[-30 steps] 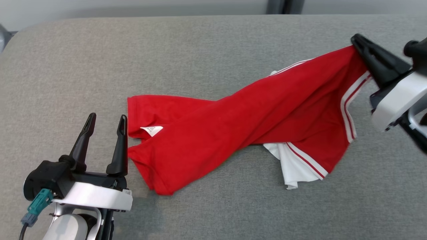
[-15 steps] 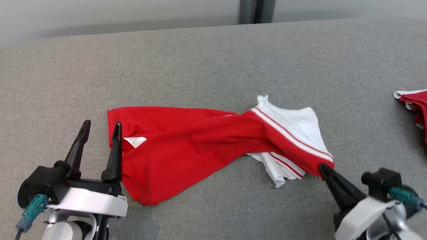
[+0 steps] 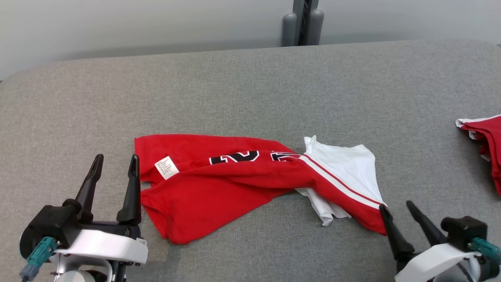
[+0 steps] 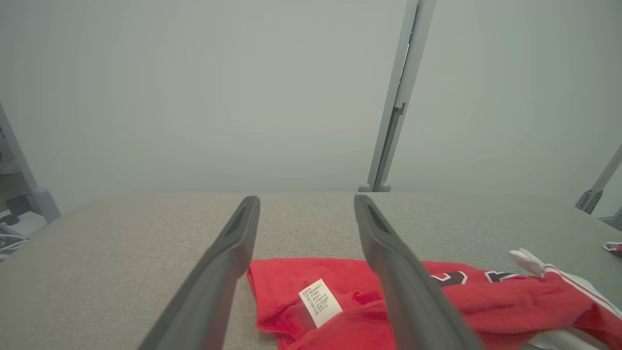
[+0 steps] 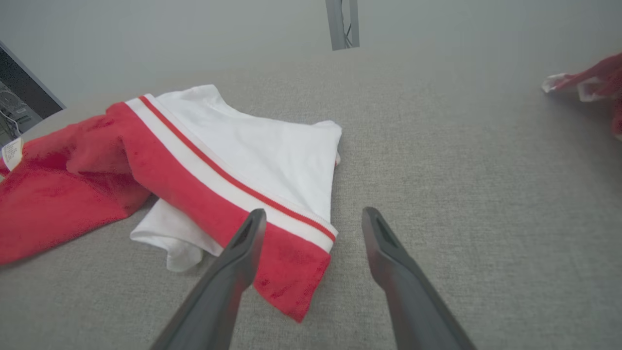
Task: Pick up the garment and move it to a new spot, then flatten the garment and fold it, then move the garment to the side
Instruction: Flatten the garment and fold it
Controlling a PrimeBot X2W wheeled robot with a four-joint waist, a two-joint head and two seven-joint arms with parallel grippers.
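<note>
The garment (image 3: 235, 184), a red jersey with white sleeves and striped trim, lies crumpled on the grey surface (image 3: 235, 86); part of its black print and a white label (image 3: 167, 167) face up. My left gripper (image 3: 115, 162) stands open at the garment's left edge, nothing between its fingers. At the lower right my right gripper (image 3: 395, 207) is open, its left finger touching the garment's red corner. In the right wrist view that corner (image 5: 291, 272) lies between the open gripper's (image 5: 313, 216) fingers. The left wrist view shows the label (image 4: 320, 301) between the open gripper's (image 4: 306, 201) fingers.
Another red-and-white cloth (image 3: 483, 135) lies at the right edge of the surface, also at the upper right of the right wrist view (image 5: 590, 78). A grey post (image 3: 303, 23) stands behind the surface's far edge against a pale wall.
My right gripper carried the garment's end from the upper right down to the lower right, laid it on the surface and opened. The head camera shifted. The left gripper stayed open.
</note>
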